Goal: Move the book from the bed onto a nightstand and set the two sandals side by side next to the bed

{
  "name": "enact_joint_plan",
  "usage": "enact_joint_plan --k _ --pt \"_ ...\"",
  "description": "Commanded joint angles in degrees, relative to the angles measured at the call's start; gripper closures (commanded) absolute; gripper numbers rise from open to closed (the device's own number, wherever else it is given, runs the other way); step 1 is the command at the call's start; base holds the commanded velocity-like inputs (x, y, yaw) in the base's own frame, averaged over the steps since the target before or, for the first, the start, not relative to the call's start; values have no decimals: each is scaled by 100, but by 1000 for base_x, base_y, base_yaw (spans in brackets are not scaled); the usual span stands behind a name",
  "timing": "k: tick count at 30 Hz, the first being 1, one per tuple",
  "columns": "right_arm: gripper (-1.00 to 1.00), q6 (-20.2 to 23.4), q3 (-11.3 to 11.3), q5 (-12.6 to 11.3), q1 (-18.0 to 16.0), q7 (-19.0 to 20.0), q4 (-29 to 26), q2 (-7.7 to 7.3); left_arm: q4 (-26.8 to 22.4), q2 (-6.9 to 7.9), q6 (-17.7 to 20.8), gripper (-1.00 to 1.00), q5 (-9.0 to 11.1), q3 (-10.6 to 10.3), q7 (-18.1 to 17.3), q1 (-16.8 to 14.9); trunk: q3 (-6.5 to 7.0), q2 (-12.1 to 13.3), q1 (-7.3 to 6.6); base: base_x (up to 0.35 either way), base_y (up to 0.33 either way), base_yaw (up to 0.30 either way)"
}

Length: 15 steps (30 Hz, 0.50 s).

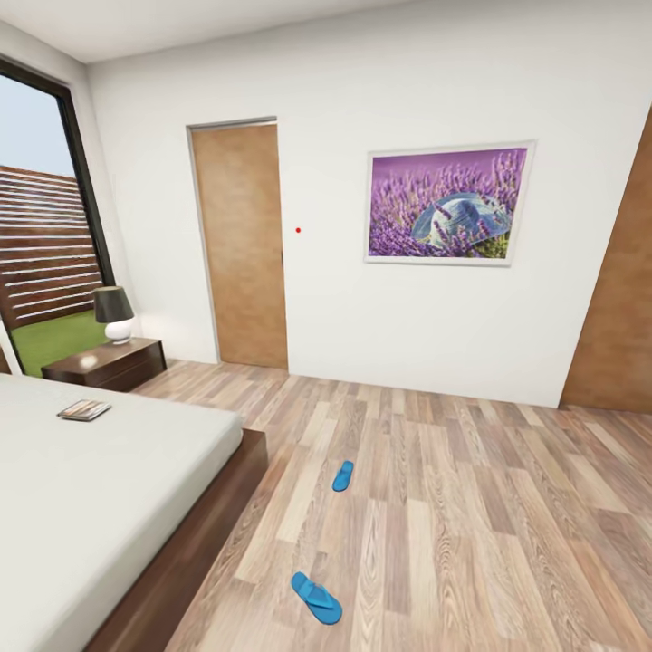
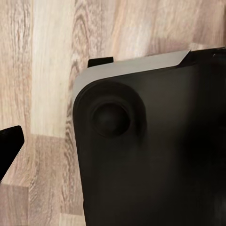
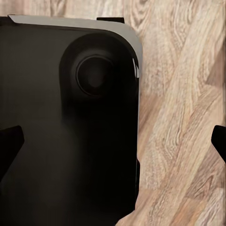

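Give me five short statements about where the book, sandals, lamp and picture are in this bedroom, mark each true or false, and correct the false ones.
1. The book lies on the bed. True.
2. The two sandals sit side by side, touching. False: the near sandal and the far sandal lie apart on the floor.
3. A lamp stands on the nightstand. True.
4. The book is on the nightstand. False: it is on the mattress.
5. The picture hangs left of the door. False: right of it.
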Motion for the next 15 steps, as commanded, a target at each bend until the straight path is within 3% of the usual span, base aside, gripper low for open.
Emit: enact_joint_plan --k 1,9,15 --pt "-100 -6 2 -2 -1 17 -2 -1 4 1 -21 -100 -44 -13 3 -3 -7 -2 3 307 -99 5" --pt "-100 -6 10 2 -2 16 -2 4 3 1 -23 -100 -44 -13 4 -5 -35 -2 3 301 -121 46" --pt "-100 -6 12 6 -3 16 -2 8 3 1 -24 -100 -44 -8 3 -6 -63 -2 3 280 -164 135"
